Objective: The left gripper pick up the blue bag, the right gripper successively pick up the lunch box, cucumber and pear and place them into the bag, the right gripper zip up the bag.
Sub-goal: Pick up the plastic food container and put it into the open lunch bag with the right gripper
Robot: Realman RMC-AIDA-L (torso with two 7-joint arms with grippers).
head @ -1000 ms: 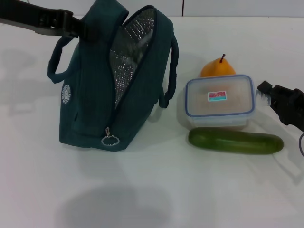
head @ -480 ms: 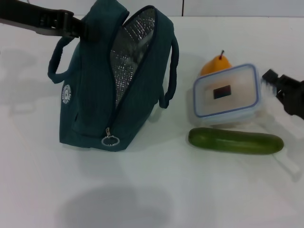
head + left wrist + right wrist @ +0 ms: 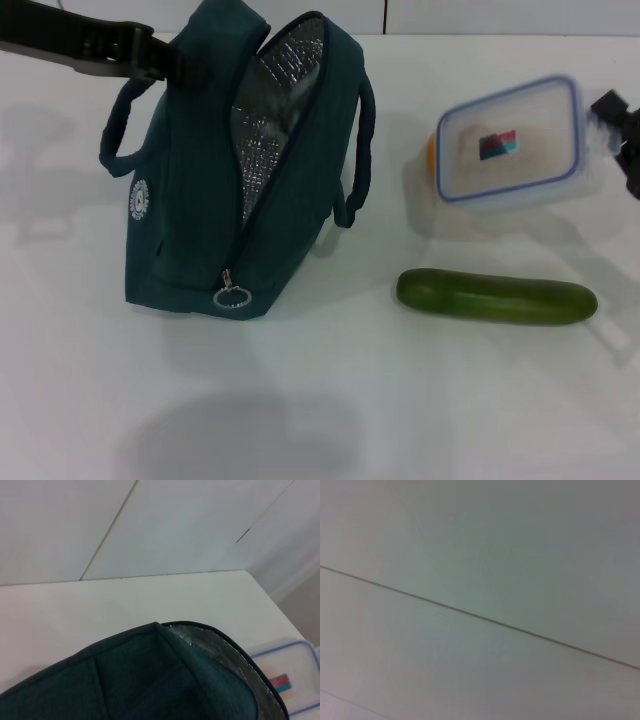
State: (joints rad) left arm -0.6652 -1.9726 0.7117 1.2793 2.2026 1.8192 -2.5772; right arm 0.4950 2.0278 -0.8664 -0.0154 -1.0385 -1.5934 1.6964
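Observation:
The blue bag (image 3: 215, 170) stands upright on the white table, unzipped, its silver foil lining (image 3: 275, 120) showing. My left gripper (image 3: 175, 62) is shut on the bag's top from the left and holds it up. The bag also shows in the left wrist view (image 3: 150, 680). My right gripper (image 3: 612, 125) at the right edge is shut on the lunch box (image 3: 510, 140) and holds it tilted in the air above the table. The lunch box covers the pear except for a sliver (image 3: 431, 150) at its left edge. The cucumber (image 3: 497, 296) lies on the table below the lunch box.
The white table (image 3: 320, 400) stretches in front of the bag and cucumber. A pale wall with a seam fills the right wrist view (image 3: 480, 620). The lunch box corner shows in the left wrist view (image 3: 287, 680).
My right gripper has lifted the lunch box off the table, tilted it, and carried it up and to the right. It now hides the pear. The bag, cucumber and left gripper have not moved.

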